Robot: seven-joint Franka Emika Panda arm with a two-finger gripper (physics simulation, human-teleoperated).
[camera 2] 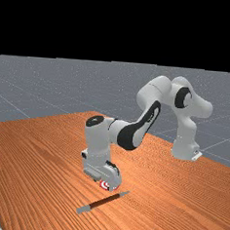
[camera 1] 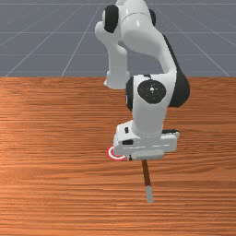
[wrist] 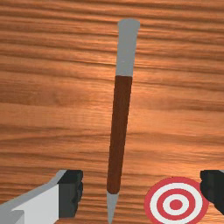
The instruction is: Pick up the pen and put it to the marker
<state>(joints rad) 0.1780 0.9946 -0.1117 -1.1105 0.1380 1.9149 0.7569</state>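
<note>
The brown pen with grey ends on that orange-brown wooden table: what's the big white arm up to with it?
The white and grey robot arm isn't handling anything at this moment. Its two-finger gripper is open above the table, fingers on either side of the pen's pointed end but not touching it. The pen lies flat, beside the round red-and-white ringed marker, with a gap between them. The job is to pick it up and put it to that marker; neither is done.
</note>
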